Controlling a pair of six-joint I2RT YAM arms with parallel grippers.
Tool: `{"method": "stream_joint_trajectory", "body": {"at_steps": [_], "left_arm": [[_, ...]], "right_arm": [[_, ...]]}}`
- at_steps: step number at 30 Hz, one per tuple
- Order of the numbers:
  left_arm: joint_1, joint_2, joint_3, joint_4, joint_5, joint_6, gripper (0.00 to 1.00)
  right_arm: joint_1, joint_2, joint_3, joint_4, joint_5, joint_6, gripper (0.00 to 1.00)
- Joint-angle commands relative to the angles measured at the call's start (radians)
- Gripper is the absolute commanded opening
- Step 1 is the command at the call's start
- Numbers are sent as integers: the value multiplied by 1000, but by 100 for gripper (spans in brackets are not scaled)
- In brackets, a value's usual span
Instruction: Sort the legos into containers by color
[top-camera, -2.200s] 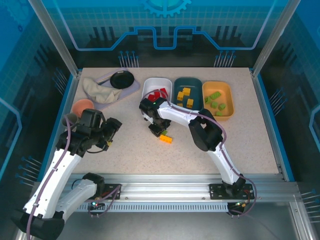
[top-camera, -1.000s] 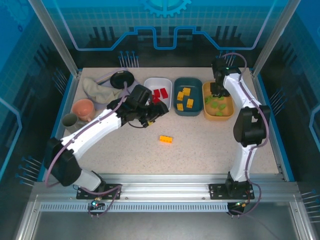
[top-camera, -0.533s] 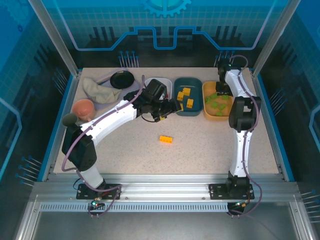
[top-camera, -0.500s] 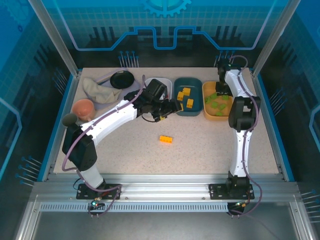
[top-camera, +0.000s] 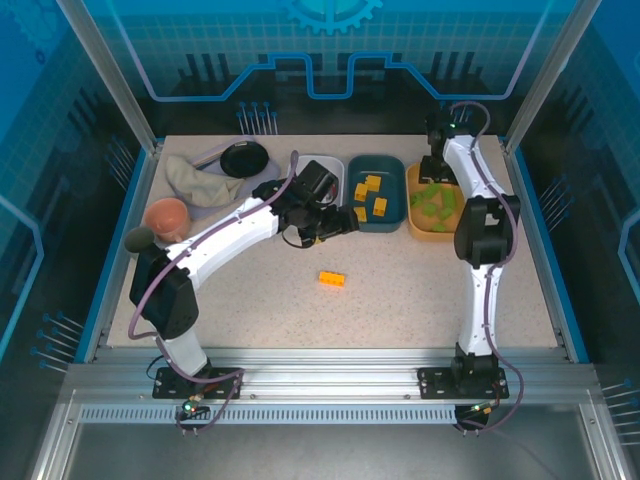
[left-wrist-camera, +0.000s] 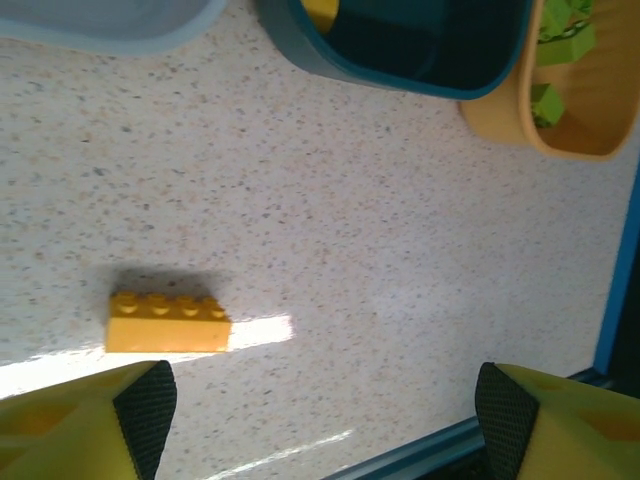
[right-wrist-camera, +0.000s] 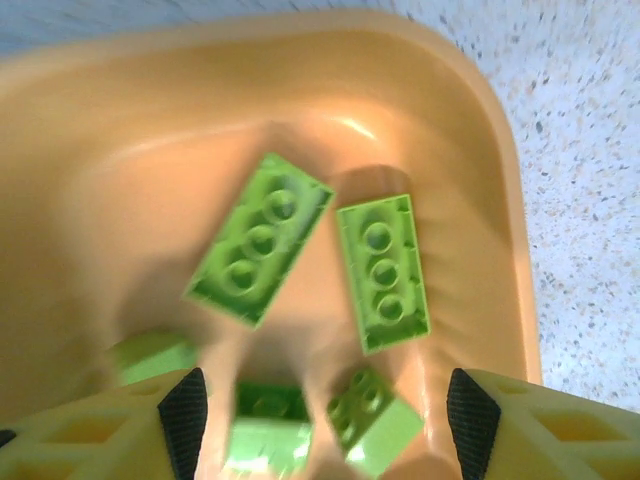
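left jaws: hanging wide open, empty, over the counter (left-wrist-camera: 400, 250) near the yellow brick (left-wrist-camera: 167, 322)
right jaws: gaping open, empty, hovering above green bricks (right-wrist-camera: 262, 238) lying in the orange tray (right-wrist-camera: 500, 150)
yellow brick: lying loose on counter

3 trays stood in a row at the back of the table (top-camera: 420, 300): the left tray (top-camera: 322, 160), the middle tray (top-camera: 395, 216) and the right tray (top-camera: 440, 236), each just beside the next. Bricks (top-camera: 372, 183) lay in the middle tray and more bricks (right-wrist-camera: 262, 238) in the right tray. 1 lone brick (top-camera: 332, 278) lay on the table before the trays. At the table's left, a mug (top-camera: 138, 238) stood just before a bowl (top-camera: 165, 213), with a cloth (top-camera: 195, 180) behind them.
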Motion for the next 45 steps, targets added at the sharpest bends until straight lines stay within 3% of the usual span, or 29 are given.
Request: {"method": "stream_joint_trajectory", "body": {"at_steps": [1, 6, 11, 15, 19, 25, 30, 39, 45], "left_arm": [[-6, 15, 12, -124, -66, 63, 83], [-4, -36, -93, -130, -87, 7, 83], [9, -161, -269, -128, -140, -168, 83], [64, -310, -457, -90, -104, -290, 83], [118, -488, -661, -58, -75, -394, 83], [147, -714, -835, -42, -88, -510, 83], [153, -776, -855, -62, -99, -518, 83], [155, -794, -843, -82, -100, -498, 83], [155, -782, -810, -91, -109, -456, 83]], "right_arm": [[66, -218, -83, 90, -83, -21, 69], [197, -471, -405, 262, -221, -65, 71], [422, -631, -706, 365, -362, -205, 73], [620, -670, -850, 373, -374, -305, 81], [725, -608, -894, 356, -360, -333, 84], [768, -451, -853, 322, -283, -380, 84], [775, -356, -797, 306, -273, -408, 82], [785, -218, -695, 254, -246, -384, 56], [786, -233, -711, 258, -247, -360, 36]]}}
